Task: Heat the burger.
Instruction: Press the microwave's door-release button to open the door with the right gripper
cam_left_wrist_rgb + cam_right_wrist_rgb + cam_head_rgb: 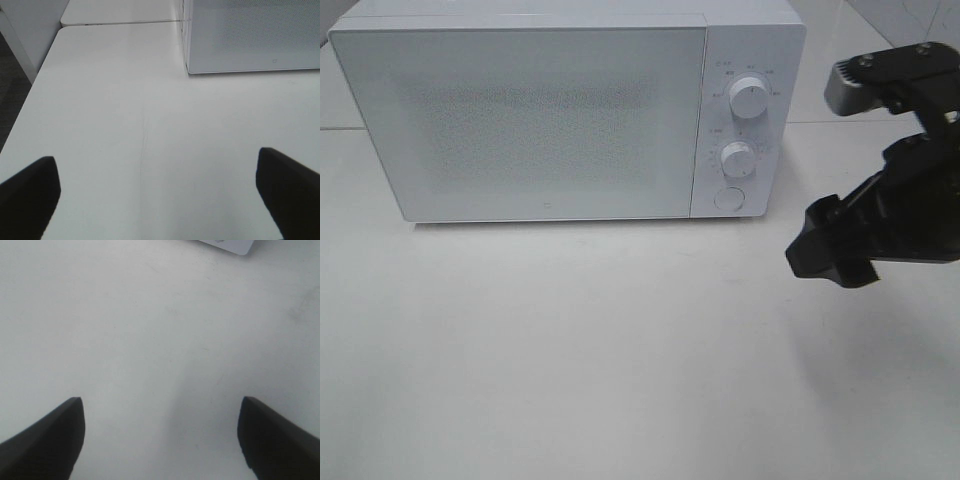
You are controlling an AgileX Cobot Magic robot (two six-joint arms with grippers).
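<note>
Black left gripper [155, 195] and black right gripper [160, 440] hang, jaws apart — the shut white boxy microwave's [550, 110] lower round knob [737, 160] probably wants a centred pinch.

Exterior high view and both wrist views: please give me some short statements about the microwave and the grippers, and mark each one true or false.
1. The door of the microwave is shut. True.
2. A burger lies in front of the microwave. False: no burger shows in any view.
3. The right gripper is open and holds nothing. True.
4. The left gripper is shut on something. False: its jaws stand wide apart, with nothing between them.
5. The microwave panel has three knobs. False: it has an upper knob and a lower knob, above a round button.
</note>
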